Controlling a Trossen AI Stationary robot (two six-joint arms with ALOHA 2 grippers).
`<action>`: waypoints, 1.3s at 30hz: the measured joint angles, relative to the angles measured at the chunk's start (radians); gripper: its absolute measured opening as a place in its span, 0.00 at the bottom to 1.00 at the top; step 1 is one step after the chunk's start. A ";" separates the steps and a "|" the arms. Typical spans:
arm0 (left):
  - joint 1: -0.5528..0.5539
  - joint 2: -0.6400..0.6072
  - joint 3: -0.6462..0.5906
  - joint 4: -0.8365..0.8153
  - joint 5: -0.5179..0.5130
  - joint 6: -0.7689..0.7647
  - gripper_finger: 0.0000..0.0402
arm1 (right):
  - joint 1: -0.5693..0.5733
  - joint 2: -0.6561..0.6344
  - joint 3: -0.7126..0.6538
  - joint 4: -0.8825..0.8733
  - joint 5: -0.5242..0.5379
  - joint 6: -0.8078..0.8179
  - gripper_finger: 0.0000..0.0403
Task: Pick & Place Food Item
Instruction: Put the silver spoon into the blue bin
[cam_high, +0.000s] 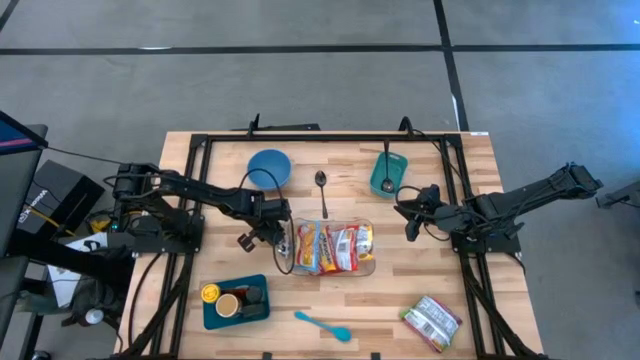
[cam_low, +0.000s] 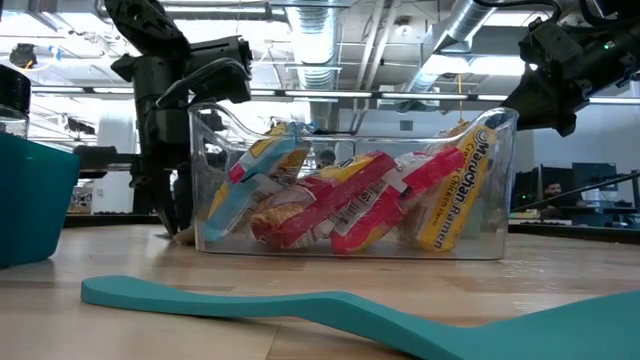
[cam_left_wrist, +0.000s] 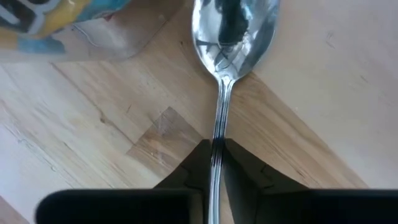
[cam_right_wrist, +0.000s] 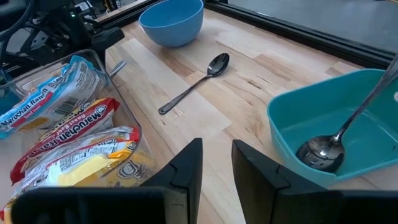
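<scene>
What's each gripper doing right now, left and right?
Left gripper: shut on a metal spoon's handle, beside the clear bin of ramen packs.
Right gripper: open, empty, near the teal container.

My right gripper (cam_right_wrist: 216, 163) hangs over the wooden table (cam_right_wrist: 249, 93), fingers (cam_right_wrist: 186, 165) a little apart with nothing between them. Past them, a metal spoon (cam_right_wrist: 194, 83) lies flat, and a blue bowl (cam_right_wrist: 171, 22) sits farther off. A teal tub (cam_right_wrist: 295, 130) holds another spoon (cam_right_wrist: 329, 143). On the other side, a clear bin (cam_right_wrist: 121, 102) is stuffed with ramen packets (cam_right_wrist: 68, 143).
</scene>
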 joint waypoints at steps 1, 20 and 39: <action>0.000 0.000 0.000 -0.001 0.000 0.001 0.06 | 0.000 0.000 0.000 0.000 -0.002 0.000 0.20; 0.000 -0.001 0.000 0.001 0.000 -0.002 0.03 | 0.000 0.000 0.000 0.000 -0.002 0.000 0.20; -0.049 -0.001 0.000 0.004 -0.013 -0.031 0.03 | 0.000 0.000 0.000 0.000 -0.002 0.000 0.20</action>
